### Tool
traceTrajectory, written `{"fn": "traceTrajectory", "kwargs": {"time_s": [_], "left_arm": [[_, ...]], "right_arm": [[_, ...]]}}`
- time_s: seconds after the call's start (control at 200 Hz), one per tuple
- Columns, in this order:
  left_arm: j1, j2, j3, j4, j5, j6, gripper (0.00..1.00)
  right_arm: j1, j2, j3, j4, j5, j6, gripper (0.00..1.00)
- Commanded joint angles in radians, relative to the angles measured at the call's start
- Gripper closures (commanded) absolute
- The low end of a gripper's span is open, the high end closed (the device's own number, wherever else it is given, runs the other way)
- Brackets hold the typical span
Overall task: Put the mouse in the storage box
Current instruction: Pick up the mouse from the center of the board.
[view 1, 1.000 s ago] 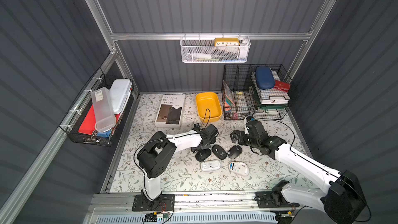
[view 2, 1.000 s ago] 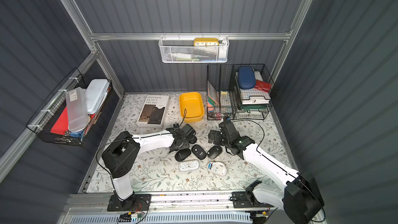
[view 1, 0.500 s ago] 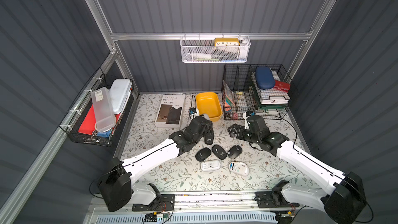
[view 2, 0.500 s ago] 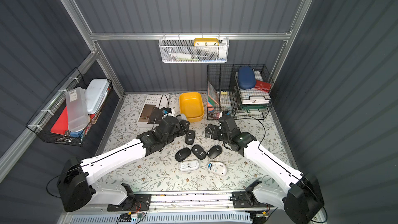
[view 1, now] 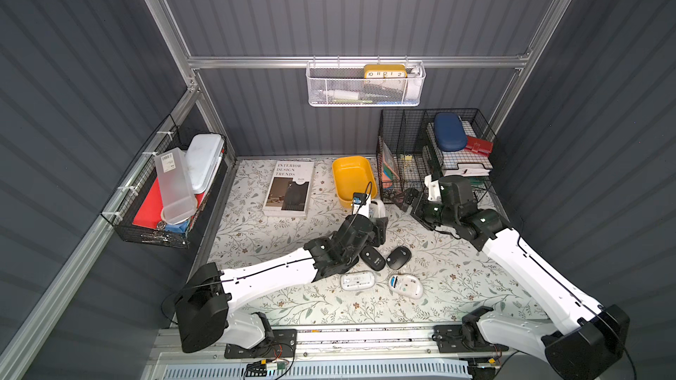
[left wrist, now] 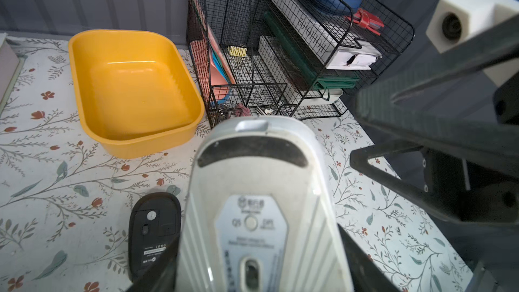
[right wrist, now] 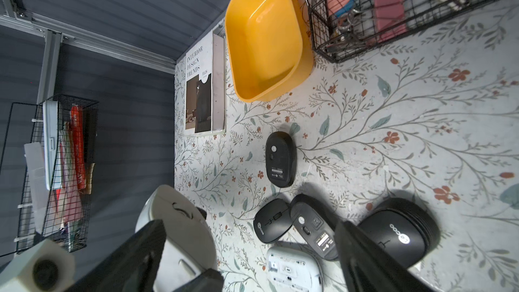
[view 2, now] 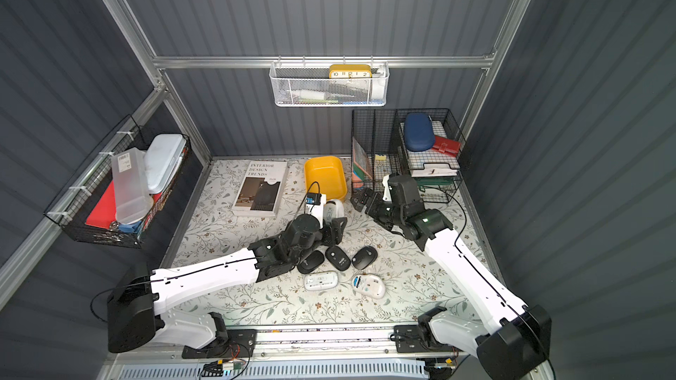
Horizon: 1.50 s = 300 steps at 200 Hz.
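Note:
My left gripper (view 1: 378, 222) is shut on a white-grey mouse (view 1: 376, 209), held nose-up above the table, just in front of the near end of the yellow storage box (view 1: 353, 180). In the left wrist view the mouse (left wrist: 258, 186) shows its underside between the fingers, with the empty storage box (left wrist: 84, 85) beyond it to the left. My right gripper (view 1: 402, 201) stands open close to the right of the held mouse (right wrist: 179, 220), with nothing between its fingers (right wrist: 365, 257). Both top views show the storage box (view 2: 309, 180) empty.
Several more mice lie on the floral mat: black ones (view 2: 338, 257) (view 2: 364, 257) (right wrist: 280, 158) and two white ones upside down (view 1: 357, 281) (view 1: 406, 285). A black wire organiser (view 1: 402, 133) stands right of the box. A book (view 1: 289, 188) lies left of it. A white mesh basket (view 1: 365, 85) hangs on the back wall.
The left arm has stretched out, and its gripper has carried the white-grey mouse up and a little to the right. The right gripper has edged toward the back, still open.

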State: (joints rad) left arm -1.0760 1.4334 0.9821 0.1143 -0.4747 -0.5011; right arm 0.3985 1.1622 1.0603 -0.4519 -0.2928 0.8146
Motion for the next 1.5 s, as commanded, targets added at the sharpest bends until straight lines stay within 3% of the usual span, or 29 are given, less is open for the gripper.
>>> {"fn": "traceTrajectory", "kwargs": {"time_s": [0.0,0.16,0.515,0.79,1.131,1.246,1.496], "left_arm": [[-0.024,0.041,0.045,0.031,-0.056,0.087,0.47],[-0.052,0.080,0.079,0.018,-0.084,0.112,0.47],[-0.115,0.129,0.110,-0.013,-0.107,0.129,0.47],[-0.121,0.129,0.110,-0.019,-0.153,0.109,0.48],[-0.121,0.125,0.108,-0.003,-0.173,0.095,0.48],[-0.121,0.122,0.110,0.004,-0.163,0.093,0.48],[-0.121,0.114,0.097,0.004,-0.162,0.074,0.44]], "right_arm": [[-0.002,0.001,0.012,-0.014,-0.117,0.006,0.02],[0.001,0.039,0.009,-0.011,-0.239,-0.061,0.09],[0.002,0.087,-0.004,-0.038,-0.281,-0.150,0.21],[0.006,0.102,-0.022,-0.027,-0.322,-0.146,0.48],[0.037,0.122,-0.033,-0.015,-0.341,-0.150,0.44],[0.047,0.137,-0.035,-0.008,-0.342,-0.151,0.48],[0.049,0.126,-0.034,0.029,-0.294,-0.127,0.76]]}}
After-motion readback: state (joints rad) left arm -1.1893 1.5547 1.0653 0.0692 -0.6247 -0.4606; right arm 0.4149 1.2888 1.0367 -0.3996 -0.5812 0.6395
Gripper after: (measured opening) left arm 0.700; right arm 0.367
